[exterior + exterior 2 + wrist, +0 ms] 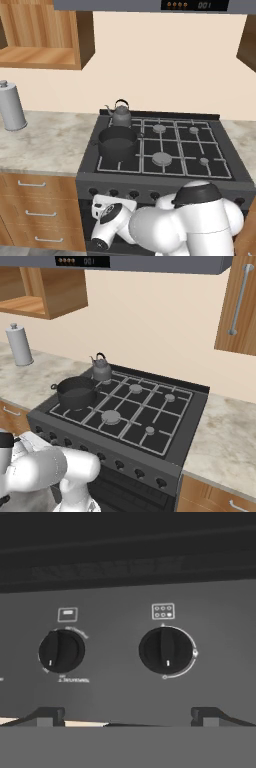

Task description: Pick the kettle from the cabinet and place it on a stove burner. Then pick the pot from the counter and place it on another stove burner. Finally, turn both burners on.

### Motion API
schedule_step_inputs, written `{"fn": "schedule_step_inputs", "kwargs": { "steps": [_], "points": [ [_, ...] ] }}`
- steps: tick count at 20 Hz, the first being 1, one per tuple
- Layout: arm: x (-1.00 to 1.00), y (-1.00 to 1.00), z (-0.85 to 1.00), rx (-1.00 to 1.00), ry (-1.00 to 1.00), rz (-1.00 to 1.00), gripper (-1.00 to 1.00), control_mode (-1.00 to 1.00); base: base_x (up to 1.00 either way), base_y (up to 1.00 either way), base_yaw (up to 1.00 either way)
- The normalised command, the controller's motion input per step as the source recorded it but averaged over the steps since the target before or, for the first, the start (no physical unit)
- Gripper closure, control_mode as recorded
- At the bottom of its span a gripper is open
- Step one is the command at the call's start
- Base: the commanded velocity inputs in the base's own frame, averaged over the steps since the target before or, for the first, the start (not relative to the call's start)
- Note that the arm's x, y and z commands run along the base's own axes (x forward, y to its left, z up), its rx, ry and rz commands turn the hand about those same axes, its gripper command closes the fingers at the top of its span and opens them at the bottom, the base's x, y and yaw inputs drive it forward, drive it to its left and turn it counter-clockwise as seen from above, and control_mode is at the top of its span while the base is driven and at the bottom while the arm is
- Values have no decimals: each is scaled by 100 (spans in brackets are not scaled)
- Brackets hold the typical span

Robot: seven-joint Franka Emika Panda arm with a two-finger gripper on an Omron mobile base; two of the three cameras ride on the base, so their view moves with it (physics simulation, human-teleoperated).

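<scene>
Kettle (121, 115) and pot (118, 142) both sit on the stove (220, 172), so the placing looks done and the knob-turning step is in hand. In the left base view the kettle stands on the back-left burner at about 11 o'clock of the cooktop, with the pot just in front of it on the front-left burner. The pot's inside looks dark and empty; the kettle's lid is on, so what it holds cannot be told.

The pincer (127, 722) hangs wide open, gripping nothing, facing the front panel. Two knobs lie ahead, the left knob (61, 651) at 9 o'clock and the right knob (165, 650) at 3 o'clock. Next it must centre on one knob, close in and twist.

The open cabinet (47, 56) above the bench (45, 145) looks bare.
</scene>
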Motion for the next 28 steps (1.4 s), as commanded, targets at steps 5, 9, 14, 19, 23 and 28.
{"fn": "schedule_step_inputs", "kwargs": {
  "steps": [5, 9, 14, 19, 23, 28],
  "points": [
    [17, 10, -24, 0, 0, 0, -100, -100, 0, 0, 0],
    [16, 17, -28, 0, 0, 0, -100, -100, 0, 0, 0],
    [16, 19, -27, 0, 0, 0, -100, -100, 0, 0, 0],
    [17, 8, -16, 0, 0, 0, -100, -100, 0, 0, 0],
    [8, 0, -1, 0, 0, -1, -100, -100, 0, 0, 0],
    [0, 0, 8, 0, 0, 0, -100, -100, 0, 0, 0]
  ]
}}
